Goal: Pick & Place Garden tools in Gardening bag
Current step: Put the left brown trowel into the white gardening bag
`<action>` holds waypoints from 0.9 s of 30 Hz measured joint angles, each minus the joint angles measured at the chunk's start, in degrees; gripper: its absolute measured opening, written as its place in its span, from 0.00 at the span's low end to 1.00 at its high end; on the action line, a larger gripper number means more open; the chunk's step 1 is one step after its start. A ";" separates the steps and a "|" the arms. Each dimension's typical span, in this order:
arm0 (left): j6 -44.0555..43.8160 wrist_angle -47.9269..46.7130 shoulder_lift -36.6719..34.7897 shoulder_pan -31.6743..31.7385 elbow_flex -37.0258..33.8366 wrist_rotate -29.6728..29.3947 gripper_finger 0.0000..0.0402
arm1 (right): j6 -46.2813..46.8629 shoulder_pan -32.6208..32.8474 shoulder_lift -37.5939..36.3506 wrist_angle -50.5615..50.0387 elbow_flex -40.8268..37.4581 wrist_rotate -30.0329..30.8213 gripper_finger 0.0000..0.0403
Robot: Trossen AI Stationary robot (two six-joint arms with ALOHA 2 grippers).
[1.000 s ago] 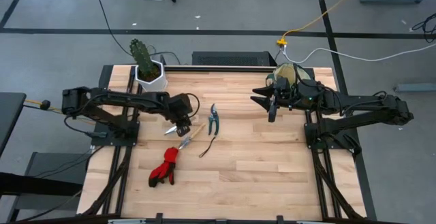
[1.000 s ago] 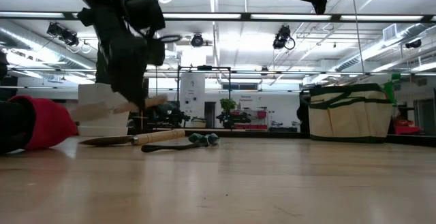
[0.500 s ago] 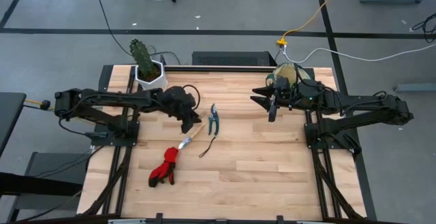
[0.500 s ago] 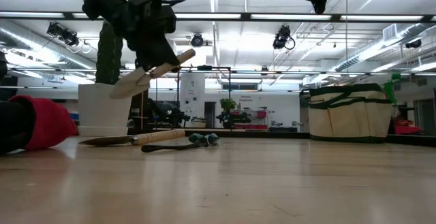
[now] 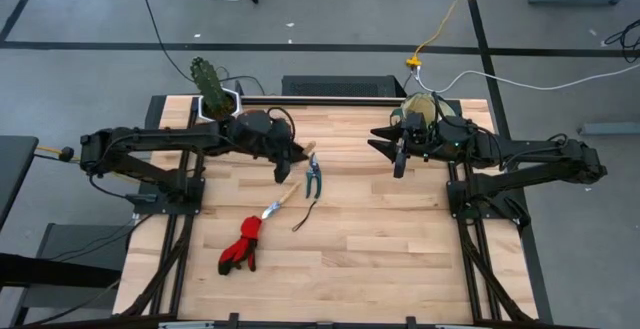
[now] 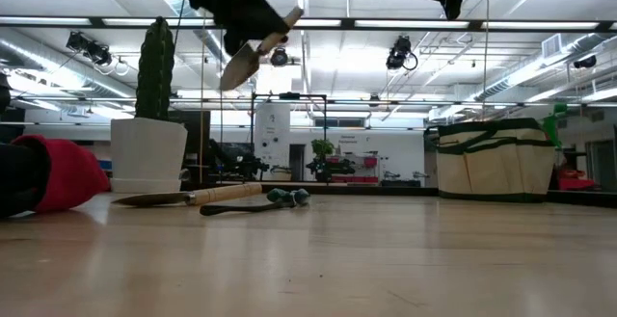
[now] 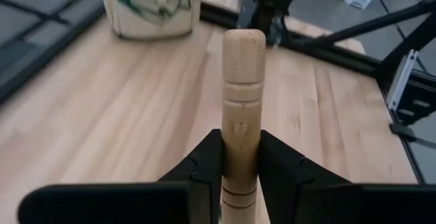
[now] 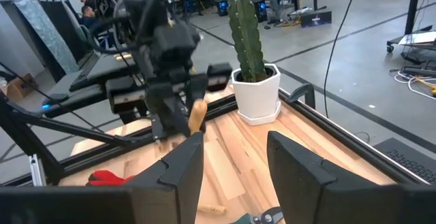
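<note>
The left gripper, at upper centre-left of the high view, is clamped on the wooden handle of a trowel, held well above the table. The right gripper hovers at upper right with its fingers apart, empty, just beside the gardening bag. Pruning shears, red gloves and what looks like a second hand tool lie mid-table.

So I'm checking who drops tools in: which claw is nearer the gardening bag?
Right. The right claw hangs open just beside the gardening bag, toward the table's middle. The left claw, gripping the trowel, is across the table by the shears.
</note>
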 joint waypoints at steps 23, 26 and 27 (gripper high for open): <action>0.26 4.44 0.00 0.31 6.01 0.42 0.19 | 0.47 0.00 0.01 7.21 0.00 -0.60 0.58; 0.28 6.01 0.00 0.31 6.01 0.42 0.19 | 0.64 0.00 0.02 8.00 0.00 -0.66 0.61; 0.28 6.44 0.00 0.31 6.01 0.42 0.19 | 0.83 0.00 0.02 8.59 0.00 -0.66 0.62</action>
